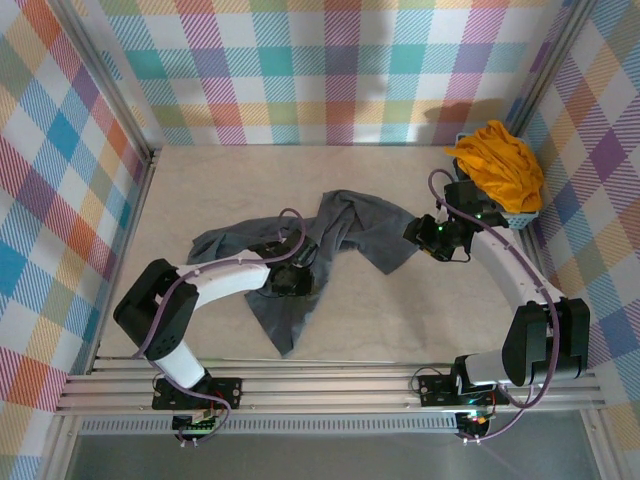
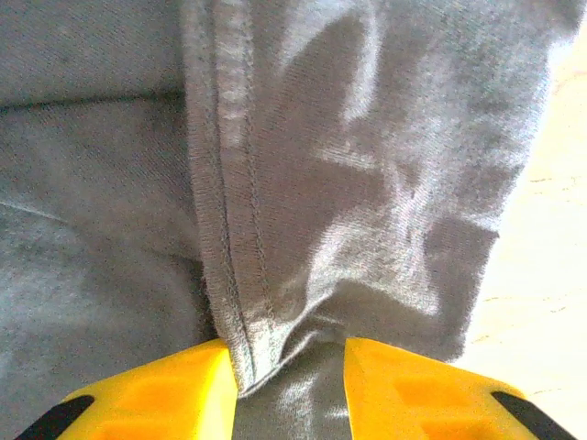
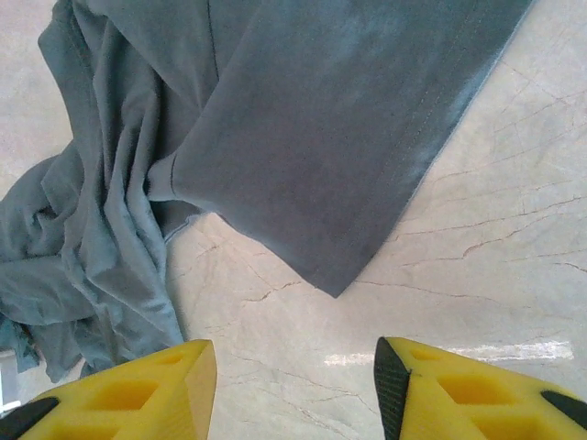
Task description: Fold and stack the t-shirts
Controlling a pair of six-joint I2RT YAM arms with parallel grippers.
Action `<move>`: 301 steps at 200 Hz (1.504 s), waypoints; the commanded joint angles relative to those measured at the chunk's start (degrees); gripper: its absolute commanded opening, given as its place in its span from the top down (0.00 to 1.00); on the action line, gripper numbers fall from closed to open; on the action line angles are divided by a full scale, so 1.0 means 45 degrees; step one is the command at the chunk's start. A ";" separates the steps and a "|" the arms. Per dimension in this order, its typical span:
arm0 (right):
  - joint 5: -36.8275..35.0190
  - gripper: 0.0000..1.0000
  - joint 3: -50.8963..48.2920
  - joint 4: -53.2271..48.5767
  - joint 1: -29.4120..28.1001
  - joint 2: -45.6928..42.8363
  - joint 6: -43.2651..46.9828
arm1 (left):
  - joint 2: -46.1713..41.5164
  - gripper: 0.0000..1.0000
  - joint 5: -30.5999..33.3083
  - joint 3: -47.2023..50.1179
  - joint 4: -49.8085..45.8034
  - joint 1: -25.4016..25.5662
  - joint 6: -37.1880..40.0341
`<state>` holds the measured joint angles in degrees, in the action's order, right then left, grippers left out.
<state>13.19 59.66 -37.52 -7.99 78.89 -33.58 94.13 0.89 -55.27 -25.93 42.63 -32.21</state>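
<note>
Right, nearest us first: both arm bases sit at the near edge of the table point(image 1: 400, 320). The L arm reaches in toward mid-table, and the left gripper point(image 2: 289, 362) is part open at the grey t-shirt point(image 1: 350, 235), w/ a stitched hem fold bunched up between its yellow fingers point(image 2: 156, 390), as we see in the left wrist view. That shirt lies crumpled and unfolded across the middle of the table, one part trailing toward the near edge and another spread toward the R. A bit further out on the R side, the right gripper point(image 3: 295, 367) is over bare table w/ its jaws apart and nothing between them, just short of a corner of the grey cloth. Furthest off, in the far R corner, we see the mustard t-shirt point(image 1: 497, 165) heaped in a light-blue basket point(image 1: 522, 215), well apart from the grey one.
</note>
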 commanded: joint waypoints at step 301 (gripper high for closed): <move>0.0289 0.50 -0.0660 0.0415 -0.0724 -0.0188 -0.0281 | 0.0807 0.68 0.1200 -0.0617 -0.0389 0.0205 0.0604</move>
<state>13.61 57.08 -36.01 -10.50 78.89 -34.06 96.86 5.65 -58.48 -27.00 43.79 -30.37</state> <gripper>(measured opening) 0.498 0.323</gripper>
